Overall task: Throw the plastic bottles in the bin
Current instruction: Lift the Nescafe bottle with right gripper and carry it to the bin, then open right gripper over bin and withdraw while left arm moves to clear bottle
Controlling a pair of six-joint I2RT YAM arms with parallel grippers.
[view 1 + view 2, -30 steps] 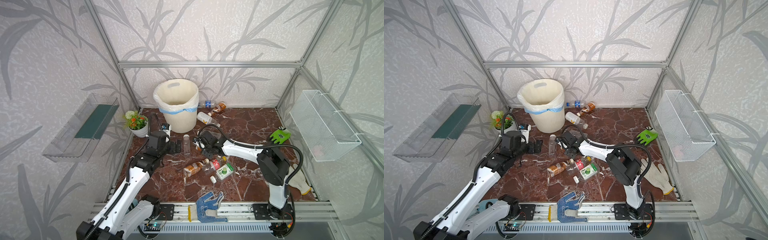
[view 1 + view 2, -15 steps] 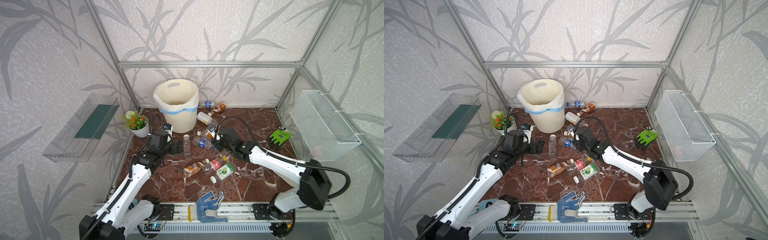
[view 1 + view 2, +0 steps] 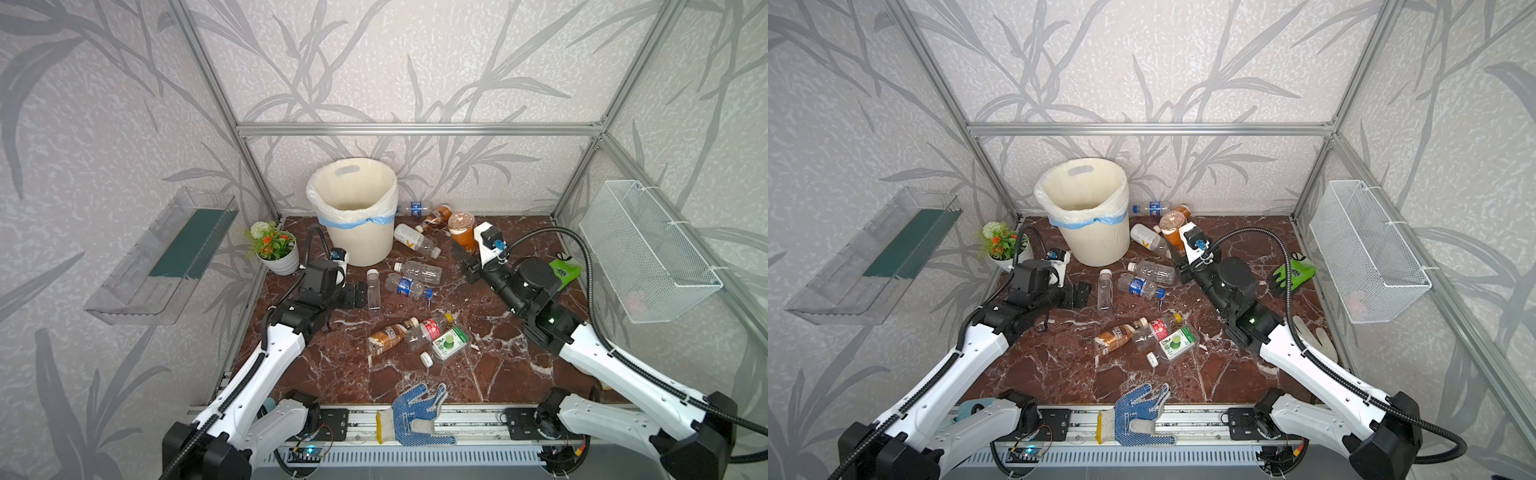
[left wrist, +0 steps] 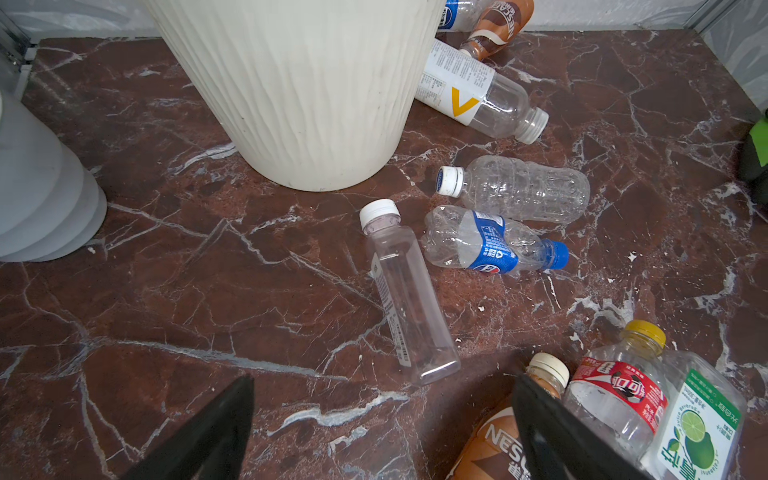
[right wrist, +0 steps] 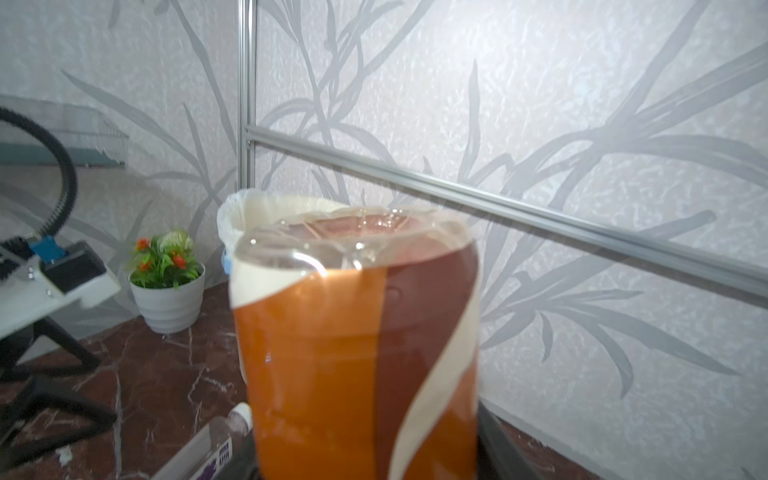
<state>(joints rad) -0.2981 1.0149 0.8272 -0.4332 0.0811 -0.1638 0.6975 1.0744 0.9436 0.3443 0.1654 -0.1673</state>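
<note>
Orange-labelled bottle [image 3: 462, 230] aloft, apart from bin rim [image 3: 394, 189]

Twin high views down over floor [image 3: 340, 374]; wrist views low, close, toward bin [image 4: 299, 83].

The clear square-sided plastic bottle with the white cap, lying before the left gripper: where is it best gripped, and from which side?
Grip the clear square-sided bottle on the body half nearer its base, from above, jaws across its width. It lies flat, base toward the open left gripper; the crushed blue-labelled bottle crowds its cap half, while the base half looks free.
</note>
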